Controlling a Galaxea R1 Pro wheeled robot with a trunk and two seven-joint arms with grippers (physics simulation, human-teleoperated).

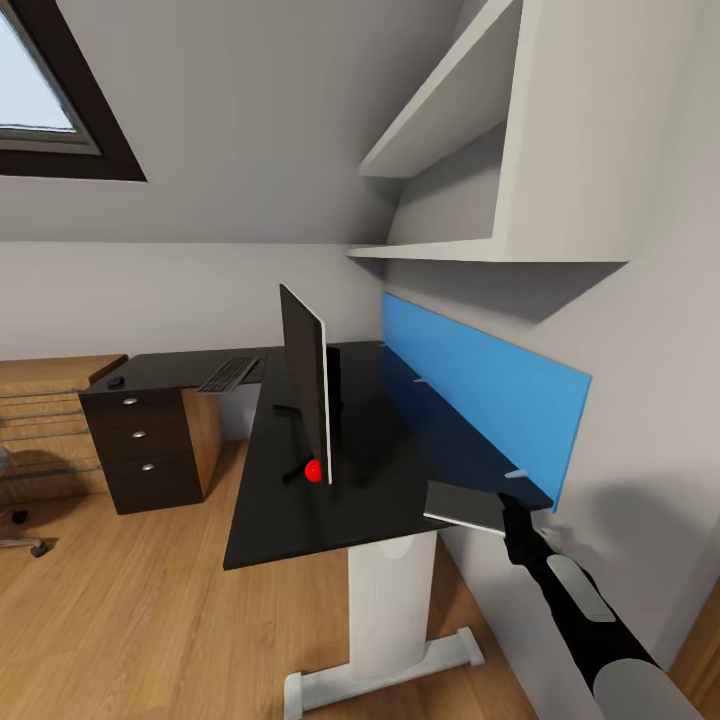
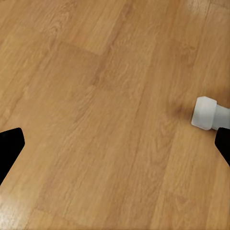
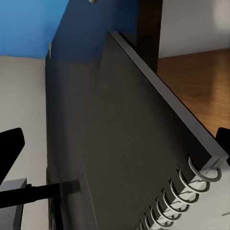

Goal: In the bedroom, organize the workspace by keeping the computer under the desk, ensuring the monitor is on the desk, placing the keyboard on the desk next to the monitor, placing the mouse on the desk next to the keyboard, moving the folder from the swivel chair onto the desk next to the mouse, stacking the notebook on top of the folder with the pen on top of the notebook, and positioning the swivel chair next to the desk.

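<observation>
in the head view, at the far left edge, part of the swivel chair (image 1: 12, 500) base shows on the wooden floor (image 1: 130, 620). next to it stands a dark drawer unit (image 1: 140, 450) with three knobs, and a small dark mouse (image 1: 116, 381) lies on its top. to the right, the keyboard (image 1: 228, 374) rests on the far wing of the black counter (image 1: 300, 520). further right, the monitor (image 1: 308, 390) stands upright on the counter, seen nearly edge-on, with a small red object (image 1: 313, 471) at its foot; what that object is cannot be told. behind the monitor a blue panel (image 1: 480, 395) runs along the back edge of the counter, under white wall shelves (image 1: 450, 110). a white leg (image 1: 385, 610) carries the counter.

at the near right corner of the counter, the notebook (image 1: 465, 505) lies flat and grey, and the right pincer (image 1: 512, 512) meets its near edge, the black arm reaching up from the lower right. in the right wrist view the notebook (image 3: 143, 143) is close up, its wire spiral binding at one edge, and the pincer stands wide open, not holding it, at the counter by the blue panel.

in the left wrist view the left pincer (image 2: 115, 148) stands wide, its dark fingertips (image 2: 9, 148) at the frame's sides with nothing between them, above bare floor, near the white foot of the counter (image 2: 208, 112).
</observation>
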